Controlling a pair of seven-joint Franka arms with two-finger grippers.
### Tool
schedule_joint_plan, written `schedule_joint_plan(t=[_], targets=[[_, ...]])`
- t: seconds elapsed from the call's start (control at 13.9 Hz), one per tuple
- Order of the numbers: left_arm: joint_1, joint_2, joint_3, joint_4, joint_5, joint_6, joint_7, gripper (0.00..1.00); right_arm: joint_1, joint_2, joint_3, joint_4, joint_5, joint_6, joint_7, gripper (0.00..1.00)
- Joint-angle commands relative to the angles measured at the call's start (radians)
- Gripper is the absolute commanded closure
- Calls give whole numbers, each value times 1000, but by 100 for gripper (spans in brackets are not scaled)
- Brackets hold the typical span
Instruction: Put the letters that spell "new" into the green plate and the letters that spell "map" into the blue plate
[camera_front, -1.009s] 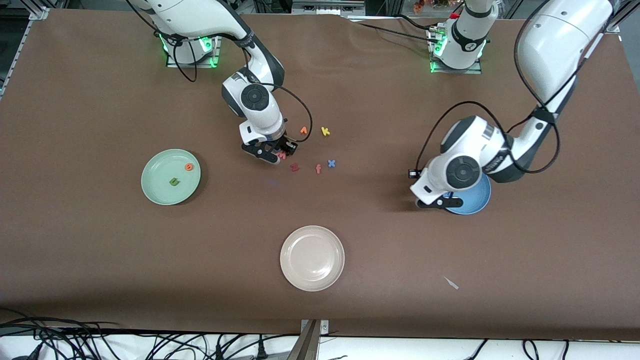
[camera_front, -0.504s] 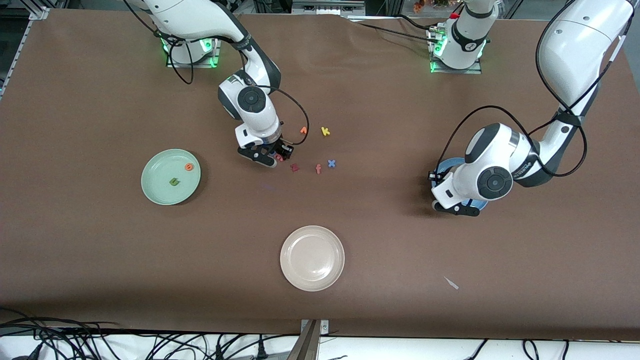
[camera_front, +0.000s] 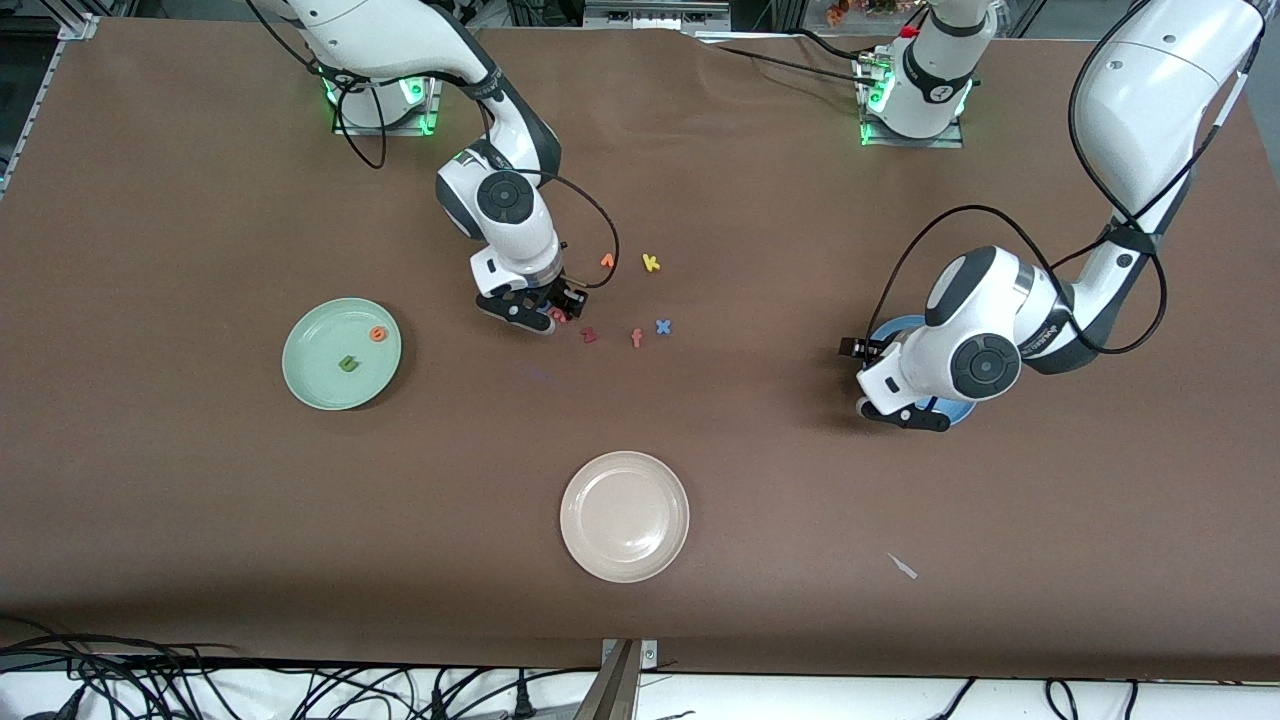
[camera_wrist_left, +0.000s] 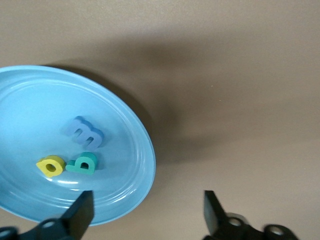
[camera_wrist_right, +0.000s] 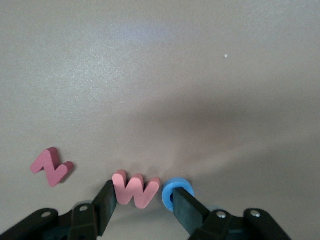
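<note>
Right wrist view: pinkish-red w (camera_wrist_right: 135, 190) bracketed by right gripper (camera_wrist_right: 140, 207) fingers, part open, on surface; closing needed next. Left gripper (camera_wrist_left: 146, 214) fingers spread wide, empty, over blue plate (camera_wrist_left: 142, 150) rim.

The front cam sits high across the table (camera_front: 200, 480), facing my bases, wide shot. My left wrist cam looks down at a slant, close on the blue plate (camera_wrist_left: 142, 145). My right wrist cam hugs the tabletop at the pinkish-red w (camera_wrist_right: 134, 190); the front view catches both spots.
</note>
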Motion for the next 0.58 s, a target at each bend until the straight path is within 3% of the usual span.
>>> schedule_joint_plan(t=[0.0,0.14,0.29,0.5], targets=[[-1,-16,-23,23,-24,-17,23,0,10,13,-28,-28,-47,10,-15,29],[-1,-17,-33,101,-24,-95,26,0,9,13,-29,-33,-52,13,-15,27],[-32,-17,-41,211,-21,-216,26,0,9,13,-32,-42,-90,14,-18,2],[-50,-18,-52,330,-23,-315,28,0,9,12,-35,-37,-104,10,-13,0]])
